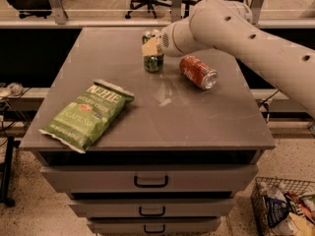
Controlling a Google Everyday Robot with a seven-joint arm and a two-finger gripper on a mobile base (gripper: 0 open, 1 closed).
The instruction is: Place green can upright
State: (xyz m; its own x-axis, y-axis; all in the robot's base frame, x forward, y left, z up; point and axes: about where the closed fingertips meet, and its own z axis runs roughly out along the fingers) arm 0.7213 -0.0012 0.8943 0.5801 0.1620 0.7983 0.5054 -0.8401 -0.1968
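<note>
The green can (153,62) stands upright at the back middle of the grey cabinet top (162,117); its silver top shows just above my fingers. My gripper (150,45) reaches in from the right and is opening around the can's upper half. One pale fingertip (149,47) lies across the can's front, and the other finger is hidden behind the can. The can's base looks to be at the surface, though I cannot tell if it touches.
A red and white can (198,72) lies on its side just right of the green can. A large green chip bag (87,114) lies flat at the front left. A wire basket (285,205) stands on the floor at the lower right. Office chairs stand behind the cabinet.
</note>
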